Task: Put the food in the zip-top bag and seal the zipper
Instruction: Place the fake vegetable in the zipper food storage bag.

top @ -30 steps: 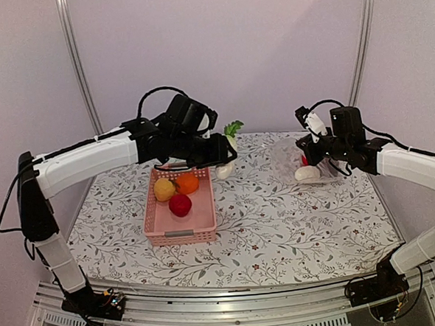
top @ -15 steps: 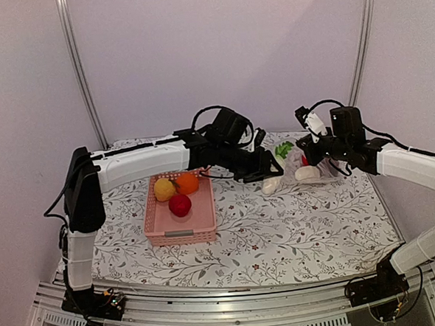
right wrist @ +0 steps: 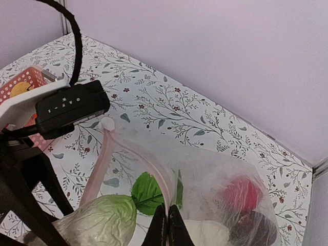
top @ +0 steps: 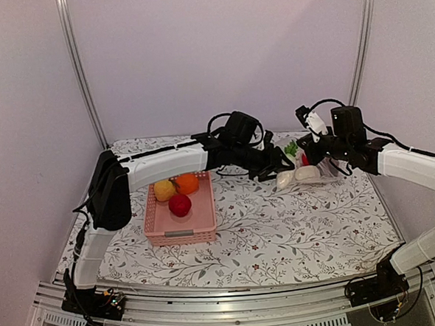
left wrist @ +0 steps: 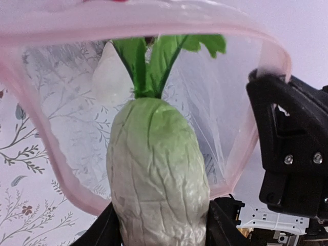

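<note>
My left gripper (top: 280, 177) is shut on a white radish with green leaves (left wrist: 156, 169) and holds it leaf-first in the open mouth of the zip-top bag (top: 319, 168). The pink zipper (left wrist: 36, 128) loops around the leaves. My right gripper (right wrist: 168, 225) is shut on the zipper strip (right wrist: 148, 164) and holds the mouth up. Inside the bag lie a red piece (right wrist: 241, 195), a dark maroon piece (right wrist: 253, 225) and a white piece (right wrist: 205, 233). The radish also shows in the right wrist view (right wrist: 97, 223).
A pink slatted basket (top: 181, 232) stands left of centre, holding a yellow piece (top: 164, 189), an orange piece (top: 187, 183) and a red piece (top: 179, 204). The left arm (top: 166, 162) stretches over the basket's far end. Metal posts stand at the back corners.
My left arm has carried the radish to the right, from above the basket's far end to the bag's mouth. The right gripper has kept hold of the bag.
</note>
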`<state>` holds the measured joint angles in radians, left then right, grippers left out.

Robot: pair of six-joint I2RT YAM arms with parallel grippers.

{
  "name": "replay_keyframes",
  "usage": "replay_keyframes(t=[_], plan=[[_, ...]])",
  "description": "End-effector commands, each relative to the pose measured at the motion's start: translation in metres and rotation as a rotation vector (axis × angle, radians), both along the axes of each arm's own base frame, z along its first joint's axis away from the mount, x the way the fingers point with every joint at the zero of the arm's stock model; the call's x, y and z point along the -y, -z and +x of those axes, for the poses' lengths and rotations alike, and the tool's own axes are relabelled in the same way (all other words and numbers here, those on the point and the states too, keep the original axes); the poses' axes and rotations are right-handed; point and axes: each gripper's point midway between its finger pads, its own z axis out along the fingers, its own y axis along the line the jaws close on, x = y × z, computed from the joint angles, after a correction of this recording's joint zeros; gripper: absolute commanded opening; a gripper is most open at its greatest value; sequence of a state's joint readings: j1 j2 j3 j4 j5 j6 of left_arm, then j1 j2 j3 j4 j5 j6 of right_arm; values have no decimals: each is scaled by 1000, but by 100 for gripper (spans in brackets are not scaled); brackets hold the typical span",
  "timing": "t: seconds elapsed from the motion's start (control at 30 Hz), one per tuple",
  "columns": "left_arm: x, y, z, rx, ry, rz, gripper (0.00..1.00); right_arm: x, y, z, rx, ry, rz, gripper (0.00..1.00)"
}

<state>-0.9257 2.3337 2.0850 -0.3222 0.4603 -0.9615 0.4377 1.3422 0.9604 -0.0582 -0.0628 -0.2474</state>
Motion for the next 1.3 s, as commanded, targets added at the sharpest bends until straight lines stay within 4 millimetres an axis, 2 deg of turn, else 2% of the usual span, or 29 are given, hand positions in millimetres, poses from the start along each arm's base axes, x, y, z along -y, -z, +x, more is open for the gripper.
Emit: replay_keyframes(t=[0.0,0.23,0.43,0.5,0.63,0.73,0.77,0.8,1.07,1.13,1.27], plan=[[0,-6,32,-37,-85,-68,33,-3,-7,-7,15,-30,25,0],[10,-8,63,-81,-163,-156,34,-12,-13,-18,12,-97,59,0],[22,-7,74,-121,-188,-234,36,-13,-12,-19,10,-106,60,0],[22,-8,78,-122,-205,-235,41,-14,-12,-18,7,-106,63,0],[19,-13,82,-113,-243,-227,60,-16,-17,-21,-3,-114,91,0],[18,-21,78,-95,-243,-225,80,-16,-19,-20,-6,-107,101,0],[17,-24,76,-92,-241,-228,94,-15,-18,-20,-7,-102,100,0],[17,-27,74,-90,-238,-231,99,-15,-18,-19,-7,-98,99,0],[9,-68,40,15,-205,-240,100,-11,-17,-15,-4,-70,92,0],[1,-91,27,102,-203,-206,100,-9,-18,-14,0,-58,89,0],[-15,-116,4,300,-213,-84,100,-8,-16,-12,1,-53,82,0]])
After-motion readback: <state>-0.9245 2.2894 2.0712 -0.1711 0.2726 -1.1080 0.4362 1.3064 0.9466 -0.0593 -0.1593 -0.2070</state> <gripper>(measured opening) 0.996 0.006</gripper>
